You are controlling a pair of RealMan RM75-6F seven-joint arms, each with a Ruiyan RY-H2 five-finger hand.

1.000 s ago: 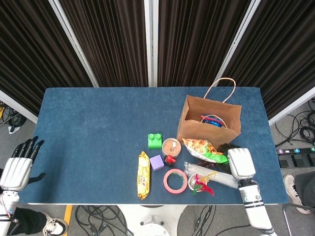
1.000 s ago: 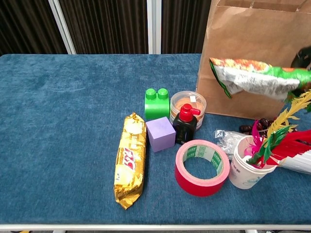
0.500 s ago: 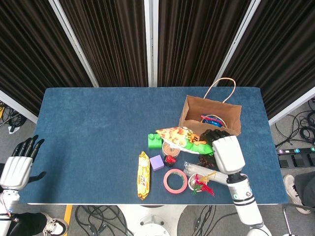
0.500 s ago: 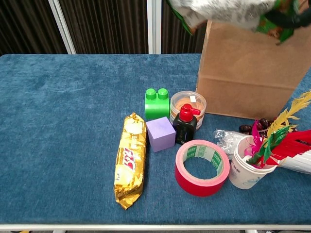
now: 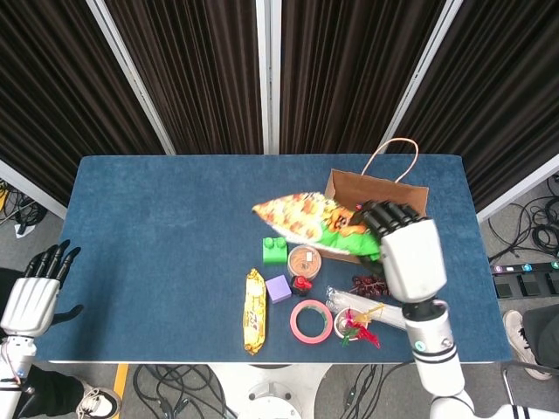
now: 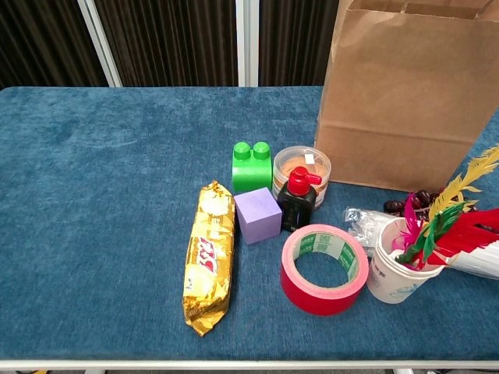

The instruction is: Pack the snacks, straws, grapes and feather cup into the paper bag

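Note:
My right hand (image 5: 403,244) grips an orange and green snack bag (image 5: 306,219) in the air, just left of the brown paper bag (image 5: 397,194); it sits above the chest view's frame. A gold snack packet (image 5: 254,310) (image 6: 209,253) lies near the front edge. The feather cup (image 6: 395,269) (image 5: 348,325) stands at the front right, with the bagged straws (image 5: 371,310) (image 6: 363,221) and dark grapes (image 5: 369,284) (image 6: 405,204) beside it. My left hand (image 5: 33,290) hangs open off the table's left edge.
A green block (image 6: 252,166), purple cube (image 6: 258,215), round tub (image 6: 302,167), small black bottle with red cap (image 6: 297,200) and red tape roll (image 6: 323,267) crowd the space left of the paper bag (image 6: 405,93). Something blue and red lies inside the bag.
My right hand has lifted the orange and green snack bag from beside the straws up and leftward, out of the chest view. The left hand stayed put.

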